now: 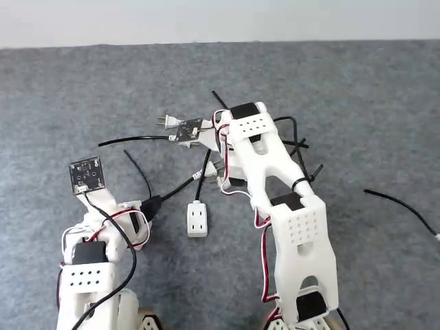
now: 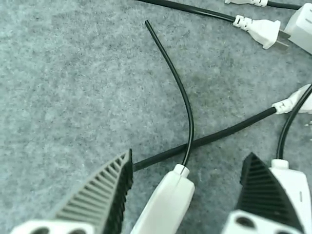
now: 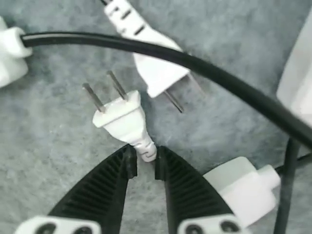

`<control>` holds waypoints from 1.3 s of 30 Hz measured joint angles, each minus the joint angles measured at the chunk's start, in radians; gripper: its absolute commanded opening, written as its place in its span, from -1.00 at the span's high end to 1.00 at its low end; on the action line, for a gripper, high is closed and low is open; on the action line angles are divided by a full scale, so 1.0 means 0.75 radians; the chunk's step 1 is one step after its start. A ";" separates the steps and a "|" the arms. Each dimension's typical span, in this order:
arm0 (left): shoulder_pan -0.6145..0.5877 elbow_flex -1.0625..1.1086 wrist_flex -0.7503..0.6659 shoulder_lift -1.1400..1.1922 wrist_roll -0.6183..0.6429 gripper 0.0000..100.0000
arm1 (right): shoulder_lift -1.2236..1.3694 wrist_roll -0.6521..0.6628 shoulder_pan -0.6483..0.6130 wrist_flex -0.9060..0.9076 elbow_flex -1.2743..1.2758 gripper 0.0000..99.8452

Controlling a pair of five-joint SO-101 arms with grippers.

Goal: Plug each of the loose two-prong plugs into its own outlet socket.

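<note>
My right gripper [image 3: 145, 163] is shut at the ribbed neck of a white two-prong plug [image 3: 121, 114], whose prongs point away from me over the grey carpet. A second white plug [image 3: 153, 68] lies just beyond it, under a thick black cable [image 3: 204, 68]. My left gripper [image 2: 190, 158] is open, its fingers [image 2: 109, 195] on either side of a white outlet block [image 2: 165, 204] with a thin black cord. A white outlet strip [image 1: 197, 218] lies between the arms, beside the left gripper [image 1: 148, 206], and its end [image 2: 295, 195] sits by the other finger.
Black cords cross the carpet around the right arm [image 1: 275, 172], and one loose cord [image 1: 402, 203] lies at the right. Another white plug [image 2: 261, 30] rests close to a white block [image 2: 303, 27]. The far carpet [image 1: 357, 82] is bare.
</note>
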 measured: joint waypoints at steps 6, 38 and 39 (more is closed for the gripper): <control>-0.002 0.027 -0.068 0.000 0.000 0.33 | -0.104 -0.164 0.008 0.090 0.002 0.98; 0.000 0.047 -0.115 -0.008 0.000 0.33 | -0.565 -0.389 0.798 0.374 0.421 0.97; 0.000 0.047 -0.115 -0.008 0.000 0.33 | -0.587 -0.291 0.786 0.374 0.497 0.96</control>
